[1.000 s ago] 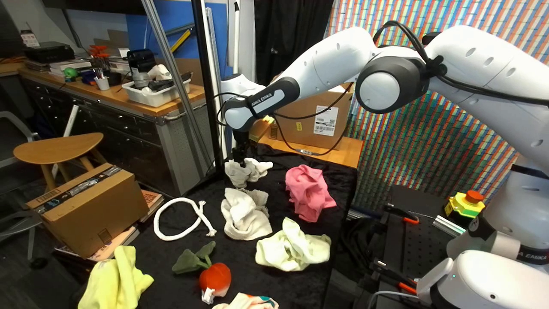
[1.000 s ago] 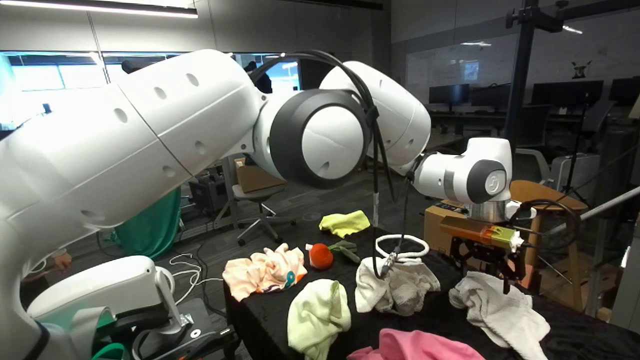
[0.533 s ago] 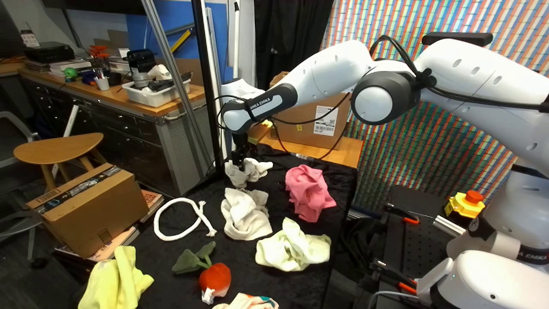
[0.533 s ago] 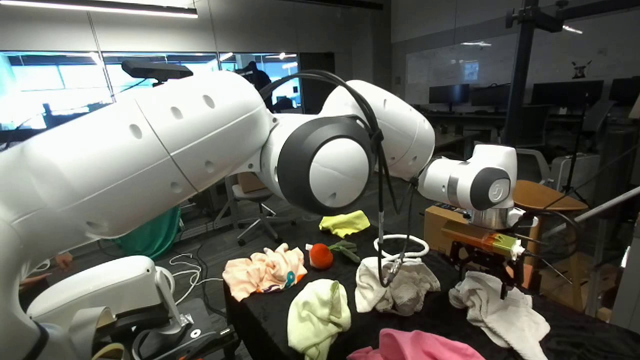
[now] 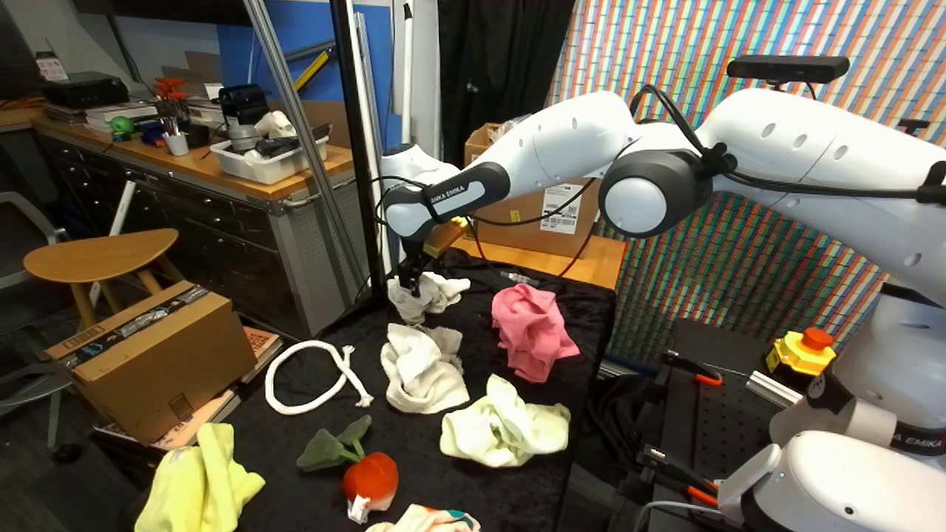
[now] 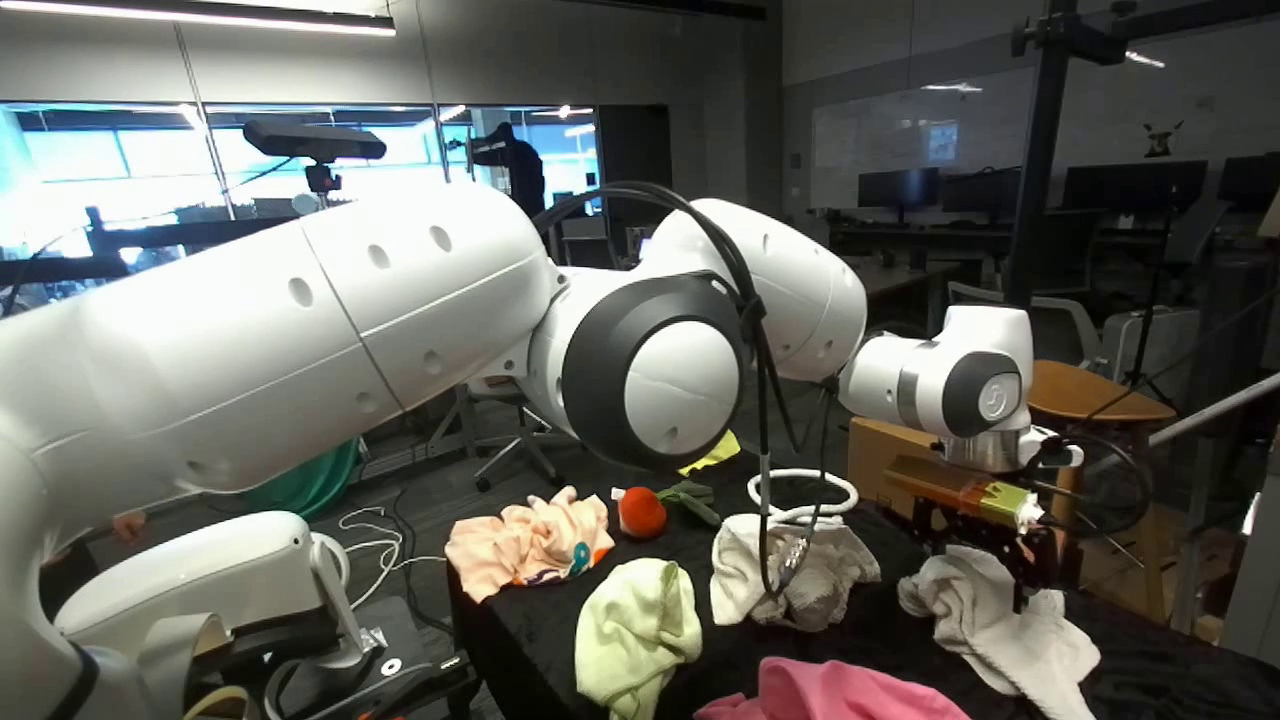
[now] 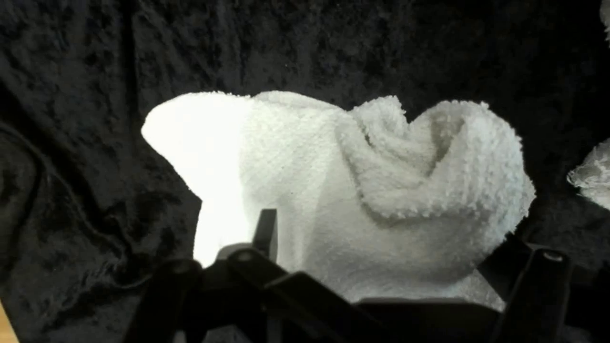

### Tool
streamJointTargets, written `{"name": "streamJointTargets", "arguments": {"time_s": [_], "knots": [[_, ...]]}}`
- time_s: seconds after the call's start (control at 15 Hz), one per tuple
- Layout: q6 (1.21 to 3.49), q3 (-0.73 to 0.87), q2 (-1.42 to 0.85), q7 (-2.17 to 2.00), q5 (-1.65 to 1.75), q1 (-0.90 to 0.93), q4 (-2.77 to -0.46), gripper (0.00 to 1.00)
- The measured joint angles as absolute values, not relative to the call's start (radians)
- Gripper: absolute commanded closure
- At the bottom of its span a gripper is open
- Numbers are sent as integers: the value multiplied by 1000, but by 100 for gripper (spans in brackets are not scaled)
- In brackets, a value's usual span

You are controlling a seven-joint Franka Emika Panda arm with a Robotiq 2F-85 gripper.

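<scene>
1. A white robot arm point(image 5: 569, 144) reaches across a black-draped table point(image 5: 299, 510), its black gripper point(image 5: 410, 283) pointing down.
2. The gripper's fingers are spread wide over a grayish-white terry cloth point(image 7: 305, 186); whether either fingertip touches it cannot be told.
3. That cloth lies crumpled near the table's far corner in an exterior view. In the wrist view it fills the middle (its left end glares bright white), with a thick fold curling at its right.
4. Near it are a second off-white cloth point(image 5: 423, 377) and a pink cloth point(image 5: 528, 325), both rumpled, with a pale green cloth point(image 5: 506, 428) farther along.
5. Also on the table: a looped white rope point(image 5: 270, 379), a red stuffed vegetable point(image 5: 372, 479) with green leaves, and a peach patterned cloth point(image 6: 525, 545).
6. A yellow cloth point(image 5: 196, 484) lies at the table's edge, and a cardboard box point(image 5: 166, 373) stands beside the table.
</scene>
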State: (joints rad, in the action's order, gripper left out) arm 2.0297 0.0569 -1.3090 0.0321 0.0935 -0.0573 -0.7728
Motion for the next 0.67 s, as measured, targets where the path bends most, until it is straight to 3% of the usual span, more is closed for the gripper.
{"name": "streamJointTargets", "arguments": {"time_s": [0.53, 0.67], "knots": [[2026, 61, -1323, 24, 93, -60, -760, 88], [2019, 61, -1320, 29, 94, -61, -756, 91]]}}
